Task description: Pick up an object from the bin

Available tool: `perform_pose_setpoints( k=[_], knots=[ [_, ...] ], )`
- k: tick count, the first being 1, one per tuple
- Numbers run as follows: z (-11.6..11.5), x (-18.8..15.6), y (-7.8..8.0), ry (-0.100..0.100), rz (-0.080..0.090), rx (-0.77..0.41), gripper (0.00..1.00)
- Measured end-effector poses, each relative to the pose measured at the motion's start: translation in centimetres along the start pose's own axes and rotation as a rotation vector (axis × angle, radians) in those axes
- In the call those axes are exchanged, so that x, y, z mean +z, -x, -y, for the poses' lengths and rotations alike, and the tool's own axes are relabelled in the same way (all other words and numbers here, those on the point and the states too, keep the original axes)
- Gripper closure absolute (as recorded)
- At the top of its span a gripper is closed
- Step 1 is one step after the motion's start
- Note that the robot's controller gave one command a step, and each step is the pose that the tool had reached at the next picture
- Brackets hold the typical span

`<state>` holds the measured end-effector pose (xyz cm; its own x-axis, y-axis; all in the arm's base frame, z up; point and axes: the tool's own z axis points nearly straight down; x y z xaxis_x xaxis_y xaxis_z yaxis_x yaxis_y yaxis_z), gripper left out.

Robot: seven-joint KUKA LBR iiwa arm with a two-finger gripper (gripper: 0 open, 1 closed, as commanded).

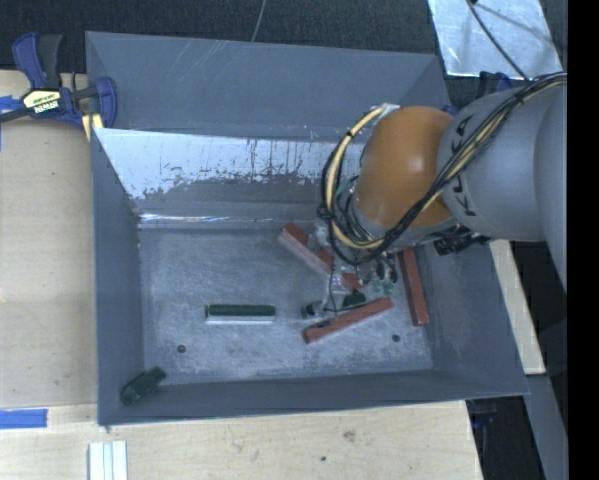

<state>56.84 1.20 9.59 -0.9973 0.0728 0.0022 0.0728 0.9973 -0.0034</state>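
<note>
The arm comes in over the right rim of the bin and bends down toward the floor's right half. Its rounded orange cover faces up, and yellow and black cables loop round the cover's left side. Below the cover the gripper hangs low over a small cluster of sticks, at or just above the bin floor. Wrist hardware and wiring crowd its tip, so I cannot tell whether the gripper is apart, together or clamped on anything. Nearest to it is a reddish-brown stick, which lies flat just below the tip. Its long axis runs diagonally, with the left end lower in the view and the right end rising toward the right wall; the gripper stands over its left portion. A second brown stick lies close to the right wall, almost straight up and down in the view. A third brown stick slants from upper left to lower right and passes under the wrist. Well apart to the left, a dark green bar lies level on the floor, its length running left to right. A small dark green piece sits at the bin's lower left corner.
</note>
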Motion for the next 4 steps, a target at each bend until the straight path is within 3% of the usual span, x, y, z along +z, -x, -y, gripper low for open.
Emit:
perform_pose_setpoints(
  k=[1,2,3,4],
  knots=[
    [7.49,2.40,-3.99,0.002,0.009,0.014,1.00],
    [7.44,2.54,-4.06,0.003,0.007,0.013,0.00],
    [7.38,2.49,-4.01,0.004,0.008,0.013,1.00],
    [7.38,2.49,-4.01,0.004,0.008,0.013,1.00]
  ],
)
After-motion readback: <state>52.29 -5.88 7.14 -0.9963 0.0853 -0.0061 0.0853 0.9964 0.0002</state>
